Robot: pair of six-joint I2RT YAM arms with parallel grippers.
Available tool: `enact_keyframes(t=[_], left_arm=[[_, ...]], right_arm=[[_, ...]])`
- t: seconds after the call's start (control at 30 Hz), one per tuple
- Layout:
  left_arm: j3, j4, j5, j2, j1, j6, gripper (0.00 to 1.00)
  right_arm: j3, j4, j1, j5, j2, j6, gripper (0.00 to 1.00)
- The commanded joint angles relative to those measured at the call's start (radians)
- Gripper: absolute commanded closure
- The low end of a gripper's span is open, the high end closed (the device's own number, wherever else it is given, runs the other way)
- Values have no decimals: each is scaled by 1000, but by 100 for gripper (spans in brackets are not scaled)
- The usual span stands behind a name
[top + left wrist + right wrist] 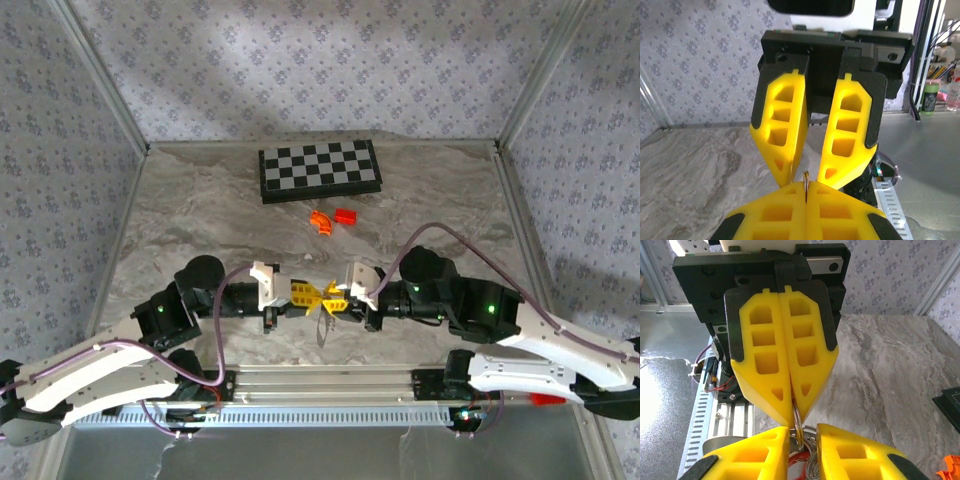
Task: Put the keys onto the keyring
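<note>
Veined marble table inside papered walls, with two arms meeting nose to nose high over its front half.
The left gripper has its yellow fingers pressed together on the rim of the keyring, a thin wire loop (light, springy and slick, I'd guess) held on edge between the two arms. The right gripper faces it level, fingers parted either side of the same ring. A second pinch flat across the rim looks safest.
</note>
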Motion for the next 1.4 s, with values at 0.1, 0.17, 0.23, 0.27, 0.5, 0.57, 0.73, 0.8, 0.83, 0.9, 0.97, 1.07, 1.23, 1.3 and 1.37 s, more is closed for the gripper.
enact_keyframes(t=[0.1,0.17,0.23,0.27,0.5,0.57,0.73,0.8,0.83,0.9,0.97,1.07,1.23,1.3,1.37], left_arm=[[-1,125,42,-29,-1,-34,100],[2,128,45,-31,-1,-35,100],[3,128,51,-34,-1,-36,100],[4,128,53,-35,-1,-36,100],[3,132,58,-40,-1,-41,100],[3,137,59,-41,-1,-42,100],[3,143,64,-40,-1,-45,100],[6,141,65,-40,-2,-46,100],[8,141,65,-41,-1,-46,100],[8,142,65,-44,-1,-45,100],[9,141,66,-46,-1,-44,100],[7,142,62,-50,0,-47,100],[3,145,57,-54,-1,-50,100],[2,151,52,-57,-1,-52,100],[-1,154,47,-59,-1,-53,100]], right_arm=[[-22,63,8,-59,-37,23,70],[-30,74,8,-71,-48,25,70],[-38,87,6,-76,-57,30,73],[-42,92,6,-78,-61,31,74],[-42,96,2,-90,-58,30,76],[-42,95,1,-93,-56,31,76],[-45,91,-3,-93,-56,29,78],[-44,90,-3,-89,-57,29,77],[-45,90,-5,-89,-56,29,75],[-49,93,-5,-89,-57,31,72],[-54,100,-4,-89,-60,35,70],[-68,113,-4,-89,-69,46,65],[-106,155,-5,-78,-89,71,59],[-126,178,-5,-75,-97,84,59],[-144,202,-5,-72,-104,95,59]])
